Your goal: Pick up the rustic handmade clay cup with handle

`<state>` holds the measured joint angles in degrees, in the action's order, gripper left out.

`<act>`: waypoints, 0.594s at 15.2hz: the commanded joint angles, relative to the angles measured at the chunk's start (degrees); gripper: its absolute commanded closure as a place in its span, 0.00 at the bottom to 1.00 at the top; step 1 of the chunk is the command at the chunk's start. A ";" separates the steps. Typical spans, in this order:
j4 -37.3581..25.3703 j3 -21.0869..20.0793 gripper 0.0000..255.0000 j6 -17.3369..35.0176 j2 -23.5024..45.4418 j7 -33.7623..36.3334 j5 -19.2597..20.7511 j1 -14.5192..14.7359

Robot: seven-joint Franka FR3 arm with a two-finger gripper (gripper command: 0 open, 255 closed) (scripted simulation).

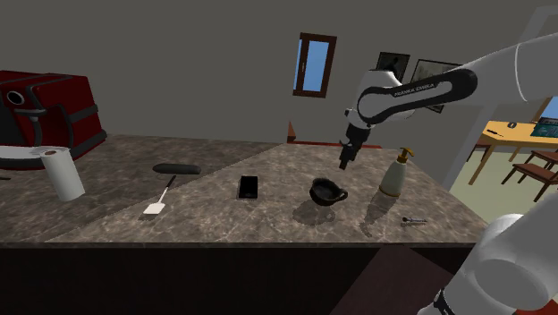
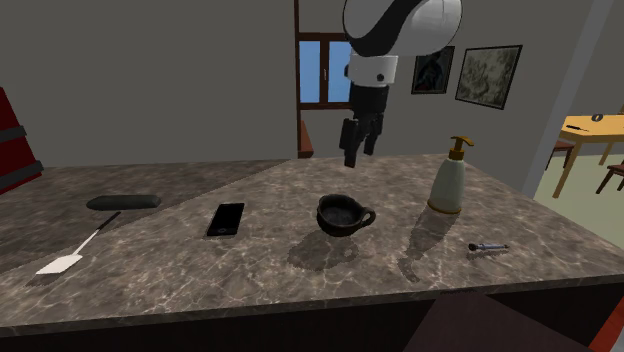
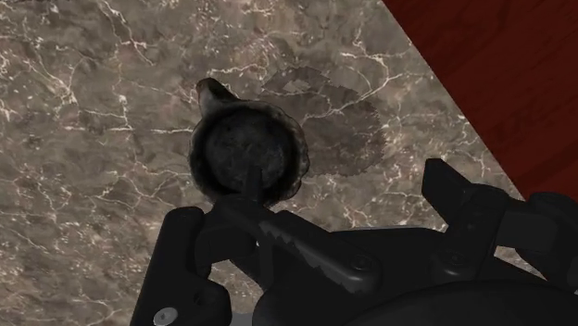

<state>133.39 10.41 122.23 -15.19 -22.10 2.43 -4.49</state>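
Spread gripper (image 3: 315,199) hangs above the dark cup (image 3: 248,148), its black body hiding the near rim.

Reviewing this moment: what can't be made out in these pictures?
1) Small item beside the pump bottle: too small to identify in either exterior view.
2) Red appliance: cut off by the shoulder view's left edge.
3) Cup: in the wrist view, the part of its rim nearest the gripper is covered by the gripper.
4) Wall pictures: too small to read in the second exterior view.
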 commanded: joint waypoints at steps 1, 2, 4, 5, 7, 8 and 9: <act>-1.10 1.11 0.00 2.70 4.17 -1.42 -0.78 -0.26; -1.82 1.63 0.00 3.79 6.21 -2.22 -1.28 -0.42; -3.46 2.59 0.00 5.81 10.37 -3.88 -2.46 -0.78; -4.39 3.01 0.00 6.73 12.48 -4.75 -3.15 -0.99; -6.44 3.68 0.00 8.39 16.76 -6.55 -4.69 -1.52; -7.57 3.93 0.00 9.12 18.93 -7.47 -5.53 -1.85; -8.76 4.13 0.00 9.78 21.10 -8.38 -6.39 -2.22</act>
<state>125.80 14.22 131.19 3.61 -29.37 -3.05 -6.32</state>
